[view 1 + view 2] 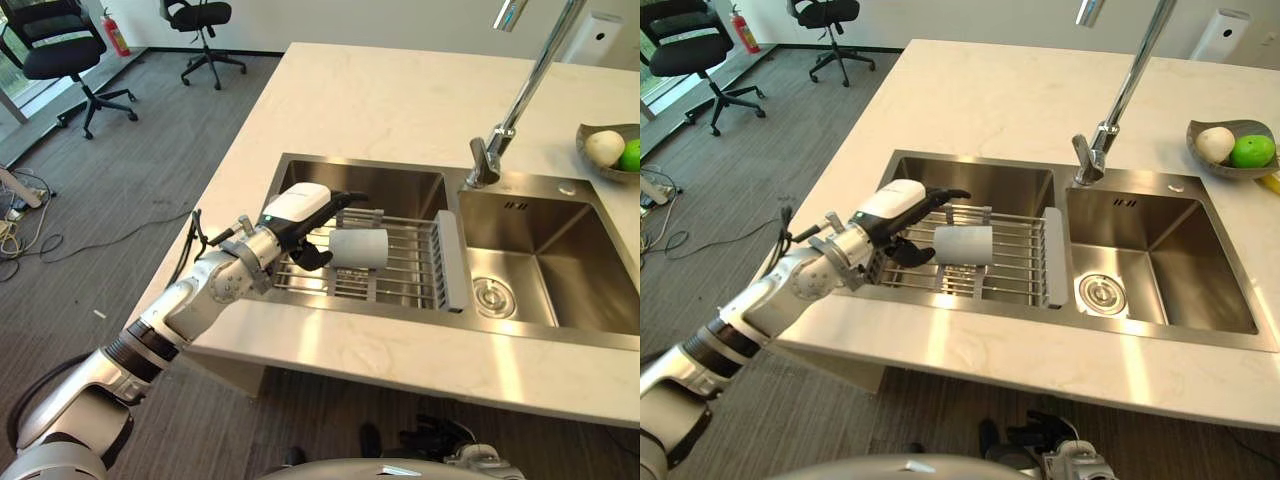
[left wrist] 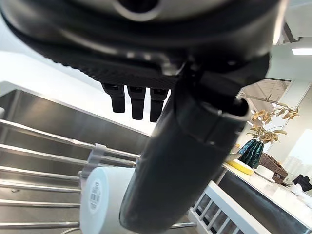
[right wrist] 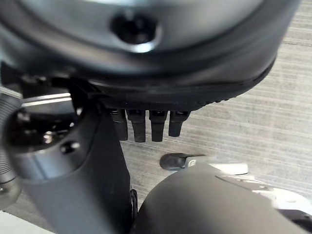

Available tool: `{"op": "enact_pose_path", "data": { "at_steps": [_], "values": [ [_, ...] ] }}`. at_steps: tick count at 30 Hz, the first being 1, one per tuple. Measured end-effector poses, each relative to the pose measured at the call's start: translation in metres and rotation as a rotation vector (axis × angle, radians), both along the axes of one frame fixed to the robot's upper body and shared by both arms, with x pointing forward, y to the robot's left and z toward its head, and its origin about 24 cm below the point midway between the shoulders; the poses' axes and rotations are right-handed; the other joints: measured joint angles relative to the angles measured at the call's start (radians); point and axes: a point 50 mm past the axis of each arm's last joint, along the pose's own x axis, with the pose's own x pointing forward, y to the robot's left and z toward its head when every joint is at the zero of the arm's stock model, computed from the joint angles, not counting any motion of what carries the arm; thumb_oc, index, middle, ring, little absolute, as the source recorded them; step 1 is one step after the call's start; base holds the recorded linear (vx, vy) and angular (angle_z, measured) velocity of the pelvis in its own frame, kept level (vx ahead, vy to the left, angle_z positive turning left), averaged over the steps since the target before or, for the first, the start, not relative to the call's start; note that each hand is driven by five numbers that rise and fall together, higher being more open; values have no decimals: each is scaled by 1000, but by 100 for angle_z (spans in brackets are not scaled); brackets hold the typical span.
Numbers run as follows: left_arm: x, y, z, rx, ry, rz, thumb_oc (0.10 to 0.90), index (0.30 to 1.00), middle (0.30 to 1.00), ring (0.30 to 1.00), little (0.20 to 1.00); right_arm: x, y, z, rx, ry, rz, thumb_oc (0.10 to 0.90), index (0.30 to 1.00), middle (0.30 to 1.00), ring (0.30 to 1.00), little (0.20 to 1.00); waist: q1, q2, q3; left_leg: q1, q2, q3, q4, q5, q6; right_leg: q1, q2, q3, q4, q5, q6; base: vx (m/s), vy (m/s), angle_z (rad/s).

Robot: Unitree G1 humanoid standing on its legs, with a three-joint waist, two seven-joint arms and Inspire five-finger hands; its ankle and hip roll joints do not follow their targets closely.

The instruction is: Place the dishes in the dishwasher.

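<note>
While the pale marble-patterned tabletop (image 1: 380,110) fills most of the frame, a stainless-steel double sink (image 1: 560,290) sits in its centre and right, and a wire dish rack (image 1: 400,262) spans the left basin at centre frame. On that rack lies the task's thing, a white cylindrical cup (image 1: 358,249), tipped on its side with its base turned toward the left hand (image 1: 300,222), which comes in from the lower left. In the left wrist view the fingers (image 2: 134,100) are spread straight above the cup and the thumb (image 2: 180,161) runs down beside it, so the hand is open and not yet clamped on anything. To take the cup well, the hand should probably settle lower so fingers and thumb bracket the round wall across its middle, then close gently, since a smooth cylinder lying on wires may roll away. The right hand (image 3: 146,124) hangs over grey floor, fingers relaxed and holding nothing. A tall chrome tap (image 1: 515,95) rises at upper right beside a grey bowl of fruit (image 1: 612,150); black office chairs (image 1: 60,45) stand on grey carpet at upper left.
</note>
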Motion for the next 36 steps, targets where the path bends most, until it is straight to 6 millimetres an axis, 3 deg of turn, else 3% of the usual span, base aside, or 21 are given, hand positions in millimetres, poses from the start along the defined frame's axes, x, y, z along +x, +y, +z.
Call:
{"op": "enact_pose_path", "data": {
  "at_steps": [7,11,13,16,18,22,24,36],
  "values": [
    [-4,-21,2,-91,32,-51,800,900,900,900,900,6,4,1,12,-18,8,800,900,900,900,900,-19,4,-1,16,0,6,0,-1,-4,14,0,8,-2,-16,8,13,-18,-2],
    [-4,-27,1,-101,60,-70,800,900,900,900,900,8,-5,1,-9,34,-10,800,900,900,900,900,-7,32,0,16,12,10,0,-26,-7,4,8,3,0,-12,17,23,-35,-6],
    [-8,-34,-8,-147,112,-87,800,900,900,900,900,-7,-15,1,-24,16,-23,800,900,900,900,900,1,47,-9,7,7,10,0,-24,-9,-6,5,9,-3,-12,17,0,0,0],
    [-14,-23,-14,-109,133,-68,800,900,900,900,900,-21,-25,2,-14,0,-124,800,900,900,900,900,-16,60,-8,7,7,44,0,-27,-4,-18,8,36,0,-4,20,-24,4,-26],
    [-14,-22,-16,-109,140,-61,800,900,900,900,900,-25,-32,2,-46,29,-91,800,900,900,900,900,-43,59,-2,8,7,60,0,-29,-2,-24,8,52,0,0,21,33,14,-30],
    [-14,-27,-16,-129,150,-65,800,900,900,900,900,-42,-40,0,-70,114,-91,800,900,900,900,900,-59,64,13,7,7,67,0,-32,-1,-28,9,57,-1,0,21,13,-6,-5],
    [-10,-29,-23,-136,175,-42,800,900,900,900,900,-54,-43,0,-85,155,-82,800,900,900,900,900,-64,75,20,8,7,69,0,-32,0,-28,9,59,-2,-1,20,-16,-23,-4],
    [22,-21,-49,-55,140,159,800,900,900,900,900,-49,-50,2,-104,146,-68,800,900,900,900,900,-89,108,43,13,9,78,0,-33,-2,-24,11,61,-4,0,20,2,-3,-1]
  ]
}}
